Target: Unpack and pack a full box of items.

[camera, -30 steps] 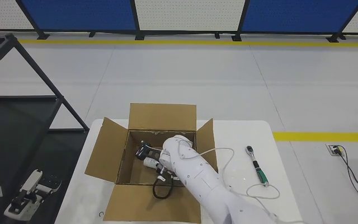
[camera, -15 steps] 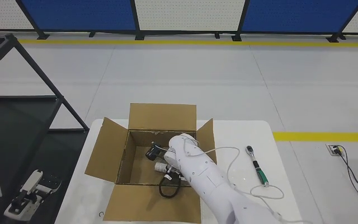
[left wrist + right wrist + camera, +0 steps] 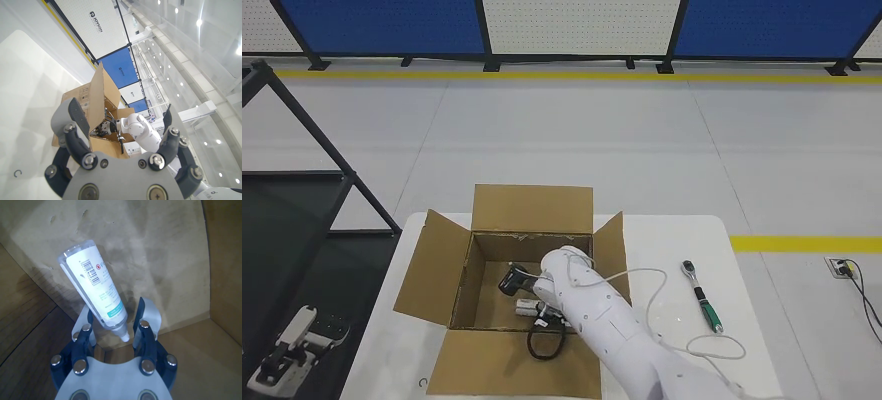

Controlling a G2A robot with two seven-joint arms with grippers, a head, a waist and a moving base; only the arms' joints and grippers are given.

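Inside the box (image 3: pixel 532 208), seen from above, the right hand (image 3: pixel 510 280) sits near the middle of the floor, with its arm reaching in over the near right corner. Over the last second it has drifted from the box's far left part toward the middle and a little closer to the near wall. A ratchet (image 3: pixel 700 295) lies on the worktop (image 3: pixel 662 240) to the right of the box, well apart from it, so unpacking looks to be under way.

From the left wrist, the left hand (image 3: pixel 122 111) is spread wide and holds nothing. It is off the box's near left corner and faces past a raised flap toward the right arm (image 3: pixel 140 128) inside.

From the right wrist, a clear bottle (image 3: pixel 94 281) with a white label lies slanted. Its cap end is between the fingers (image 3: pixel 141 313) and its base points away at the box's cardboard. The right hand is only partly closed and is not gripping. One finger touches the bottle's side, while the other stands just clear, with cardboard showing in the gap. I cannot tell whether the bottle rests on the floor of the box.

I read the drift as the hand lining itself up on the bottle. The next move would be to close on it. The fingers straddle the tapered cap end, so a squeeze there could let the bottle pivot or slip.
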